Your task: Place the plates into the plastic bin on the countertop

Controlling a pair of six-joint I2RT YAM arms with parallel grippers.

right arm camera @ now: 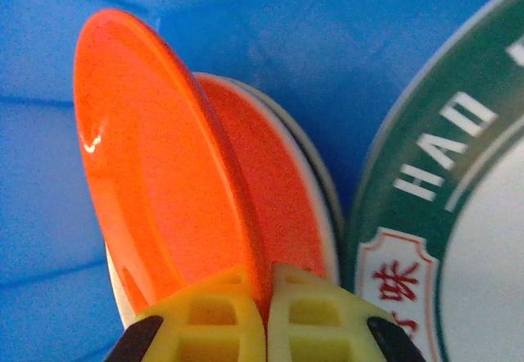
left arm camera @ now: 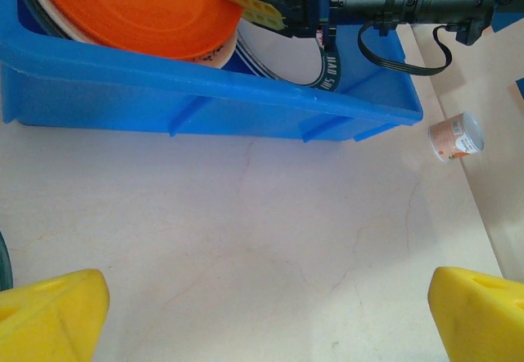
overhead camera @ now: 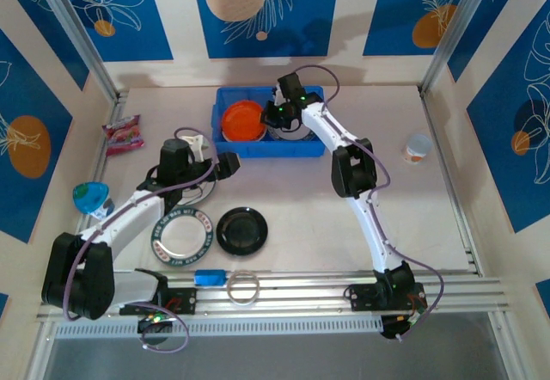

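The right claw (right arm camera: 266, 296) is pinched on the rim of an orange plate (right arm camera: 164, 174), 1 yellow finger on each face, the edge of the plate pressed between them. The plate stands tilted, its gripped edge lifted off a 2nd orange plate (right arm camera: 274, 190) that lies flat just under it on paler plates. All of this sits inside the blue bin (right arm camera: 286, 42), in its left half as seen from above, where the right claw (overhead camera: 277, 115) reaches over the bin's middle. Just beside the stack, in the right half of the bin, lies a white plate with a dark lettered rim (right arm camera: 426, 174).

The left claw (left arm camera: 266, 313) is spread wide and holds nothing; its 2 yellow fingertips (left arm camera: 49, 313) hang over bare countertop (left arm camera: 246, 214), in front of the bin's near wall (left arm camera: 205, 92) and apart from it. From above, the left claw (overhead camera: 228, 163) sits near the bin's front left corner.

On the countertop (overhead camera: 301, 199), well apart from both claws, a black plate (overhead camera: 242, 229) and a white plate with a lettered ring (overhead camera: 181, 233) lie side by side. A small cup (overhead camera: 418, 148) stands upright to the right of the bin.
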